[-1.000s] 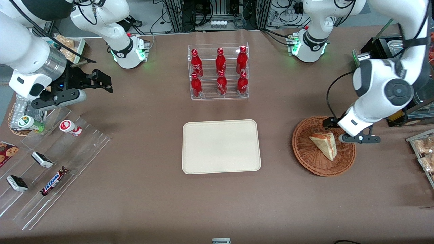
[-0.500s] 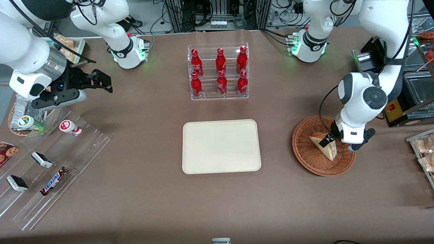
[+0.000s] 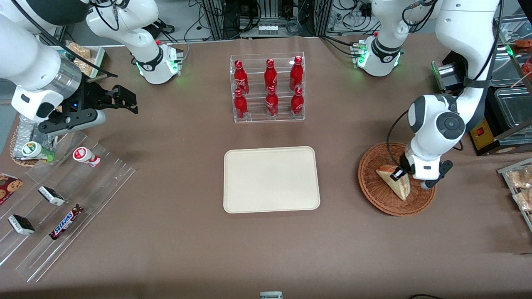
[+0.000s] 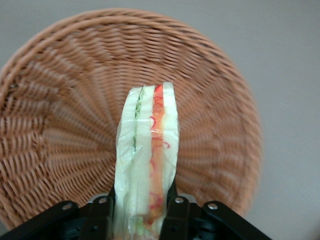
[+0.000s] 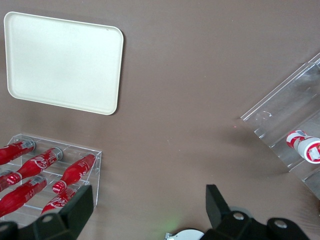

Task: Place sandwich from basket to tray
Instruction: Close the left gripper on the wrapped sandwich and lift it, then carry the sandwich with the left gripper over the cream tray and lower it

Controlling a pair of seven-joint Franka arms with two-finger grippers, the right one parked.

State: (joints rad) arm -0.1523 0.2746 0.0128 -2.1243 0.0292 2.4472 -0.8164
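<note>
Finds the left gripper [image 3: 401,174] low over the basket [image 3: 374,195], toward the working arm's end of the table [image 3: 187,249]. Clamps the sandwich [image 3: 399,187] between its two fingers [image 4: 102,210], one black pad pressed on each bread face, at the wide end of the wedge. Seen from the wrist: gripper [image 4: 137,205] tight on the sandwich [image 4: 147,150], with the layered edge turned up to the camera, green filling on one side, red-orange on the other, pale bread outside both. Stands on edge rather than lying flat. Lies over the middle of the basket [image 4: 60,125], inside the woven rim, pointed tip toward the front camera. Cannot tell whether it rests on the weave or hangs just above it.

Leaves the tray [image 3: 270,178] bare at the middle of the table, well apart from the basket, toward the parked arm's end from it. Shows the same tray [image 5: 60,65] flat on the brown surface in the right wrist view.

Farther from the front camera than the tray: a clear rack [image 3: 268,87] holding six red bottles [image 3: 270,74] upright in two rows of three. At the parked arm's end of the table: stepped clear shelves [image 3: 62,199] with a few packaged snacks and a small red-and-white bottle lying on them.
</note>
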